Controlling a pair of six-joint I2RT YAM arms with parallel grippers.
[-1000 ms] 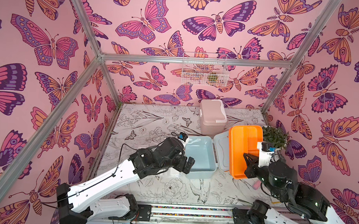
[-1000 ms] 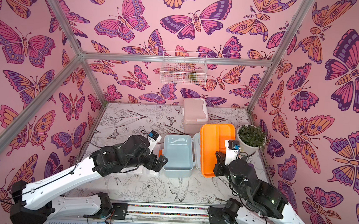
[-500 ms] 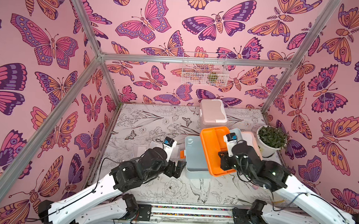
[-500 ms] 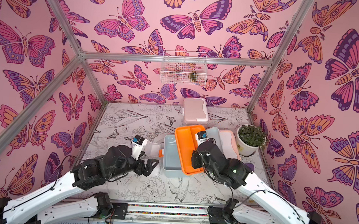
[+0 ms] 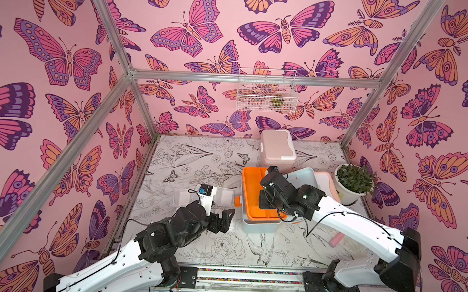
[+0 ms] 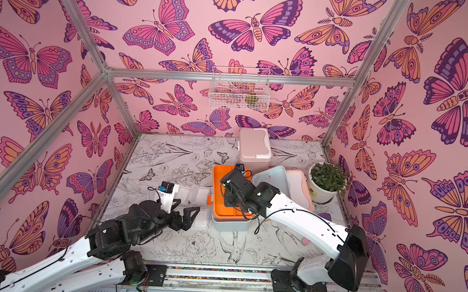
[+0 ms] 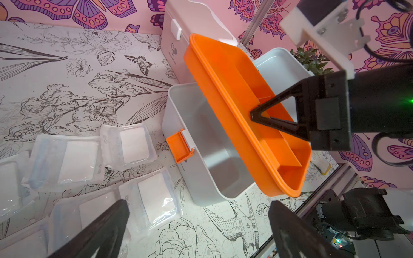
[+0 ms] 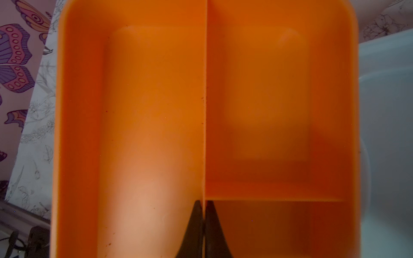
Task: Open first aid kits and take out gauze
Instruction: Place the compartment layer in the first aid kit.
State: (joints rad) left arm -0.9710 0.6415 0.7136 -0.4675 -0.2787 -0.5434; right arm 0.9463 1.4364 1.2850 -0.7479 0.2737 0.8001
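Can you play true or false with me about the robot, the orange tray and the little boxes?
1. The right gripper is shut on the orange tray's divider. True.
2. The orange tray lies flat on the table. False: it is held tilted over the open case.
3. The left gripper holds a gauze packet. False: it is open and holds nothing; the gauze packets lie on the table.
4. The beige-pink case at the back is shut. True.
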